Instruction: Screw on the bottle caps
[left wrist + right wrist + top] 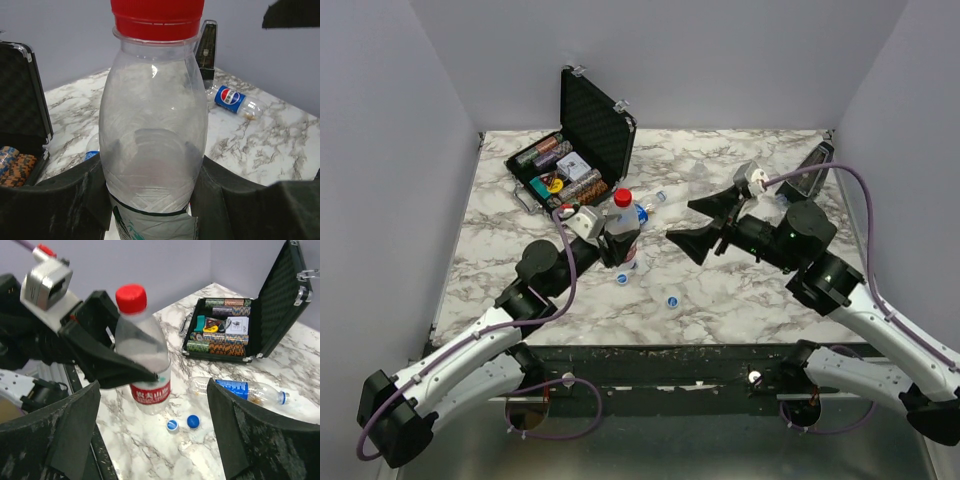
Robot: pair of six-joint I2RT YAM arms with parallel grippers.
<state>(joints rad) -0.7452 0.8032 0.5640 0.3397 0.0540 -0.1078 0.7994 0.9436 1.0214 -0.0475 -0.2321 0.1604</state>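
Note:
A clear bottle with a red-and-white label (pixel 620 238) is held upright above the marble table, with a red cap (pixel 622 198) on its neck. My left gripper (pixel 617 248) is shut on its body; in the left wrist view the fingers (pixel 75 200) press both sides of the bottle (pixel 152 130). My right gripper (pixel 697 226) is open and empty, to the right of the bottle and apart from it. The right wrist view shows the bottle (pixel 147 365), its red cap (pixel 131 298) and two blue caps (pixel 173 425) (pixel 193 421) on the table. A blue-labelled bottle (pixel 240 390) lies behind them.
An open black case of poker chips (pixel 582 150) stands at the back left. A Pepsi bottle (pixel 232 99) lies to the right, near a dark upright object (pixel 207 47). Blue caps (pixel 622 277) (pixel 672 300) lie near the front of the table (pixel 740 300).

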